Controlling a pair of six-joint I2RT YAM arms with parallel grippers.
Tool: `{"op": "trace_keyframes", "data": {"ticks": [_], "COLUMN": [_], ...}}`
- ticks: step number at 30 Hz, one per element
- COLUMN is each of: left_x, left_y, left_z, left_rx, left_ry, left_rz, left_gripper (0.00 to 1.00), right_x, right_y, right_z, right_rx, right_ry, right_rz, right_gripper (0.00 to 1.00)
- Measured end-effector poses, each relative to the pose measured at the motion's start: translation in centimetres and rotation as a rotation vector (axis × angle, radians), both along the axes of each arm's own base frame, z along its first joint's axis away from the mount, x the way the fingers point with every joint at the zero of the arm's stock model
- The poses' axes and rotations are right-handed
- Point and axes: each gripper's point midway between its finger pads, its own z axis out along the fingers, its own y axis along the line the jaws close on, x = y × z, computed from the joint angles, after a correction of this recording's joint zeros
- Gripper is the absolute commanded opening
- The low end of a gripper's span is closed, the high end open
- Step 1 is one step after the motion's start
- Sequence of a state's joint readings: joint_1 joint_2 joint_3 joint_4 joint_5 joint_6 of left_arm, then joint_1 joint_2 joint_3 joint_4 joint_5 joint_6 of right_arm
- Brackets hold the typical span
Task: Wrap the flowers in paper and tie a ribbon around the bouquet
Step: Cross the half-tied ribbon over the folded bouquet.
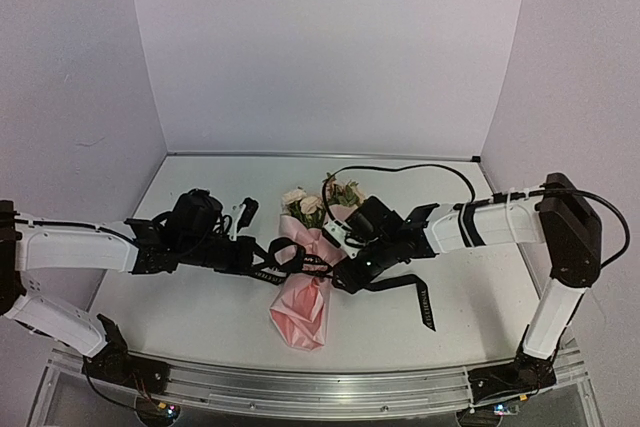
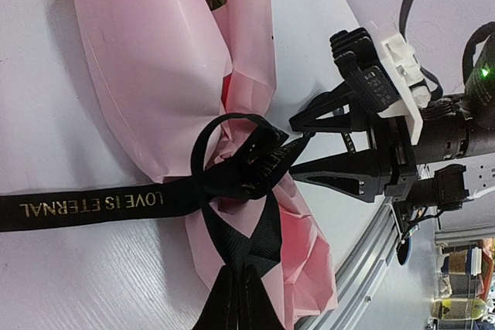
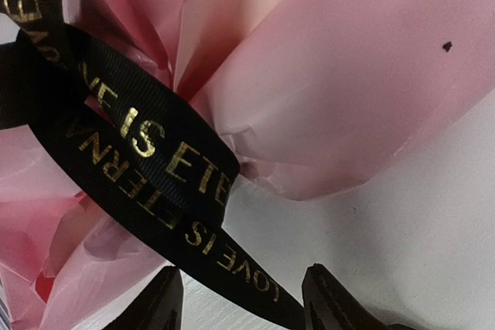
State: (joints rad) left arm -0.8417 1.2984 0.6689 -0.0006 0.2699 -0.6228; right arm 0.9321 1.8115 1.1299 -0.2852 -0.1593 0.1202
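Observation:
The bouquet lies mid-table, its flowers pointing away and the pink paper tapering toward me. The black ribbon with gold lettering is looped and crossed around the paper's waist. My left gripper is shut on a doubled strand of ribbon just left of the cone. My right gripper is open at the cone's right side. One ribbon strand runs between its fingertips, touching neither pad visibly. A ribbon tail trails right.
A black cable arcs over the table behind the right arm. An aluminium rail runs along the table's near edge, close to the cone's tip. White walls enclose the back and both sides.

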Motion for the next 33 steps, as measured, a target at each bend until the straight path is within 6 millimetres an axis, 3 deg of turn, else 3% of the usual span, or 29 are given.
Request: {"op": "trace_keyframes", "data": {"ticks": [5,11,14,21,28,33], "left_x": [0.2,0.4,0.3,-0.7,-3.4,-4.7], "left_y": [-0.2,-0.4,-0.5,-0.7,-1.9,-2.6], "left_z": [0.4,0.9,1.0,1.1,1.9,2.1], "left_rx": [-0.004,-0.002,0.001,0.003,-0.022,-0.031], "left_ry": [-0.008,-0.018,-0.021,-0.012,-0.026,-0.032], "left_rz": [-0.003,-0.009,-0.016,-0.080,-0.212,-0.266], "left_gripper": [0.00,0.00,0.00,0.00,0.00,0.00], "right_x": [0.1,0.1,0.2,0.1,-0.3,-1.6], "right_y": [0.3,0.1,0.0,-0.5,0.2,0.5], "right_z": [-0.4,-1.1,-1.1,1.0,4.0,4.1], "right_rx": [-0.005,-0.016,-0.018,0.007,0.055,0.090], "right_ry": [0.009,0.025,0.022,0.037,0.130,0.257], "right_rz": [0.000,-0.013,-0.029,-0.102,-0.192,-0.266], "right_gripper": [0.43,0.09,0.00,0.00,0.00,0.00]}}
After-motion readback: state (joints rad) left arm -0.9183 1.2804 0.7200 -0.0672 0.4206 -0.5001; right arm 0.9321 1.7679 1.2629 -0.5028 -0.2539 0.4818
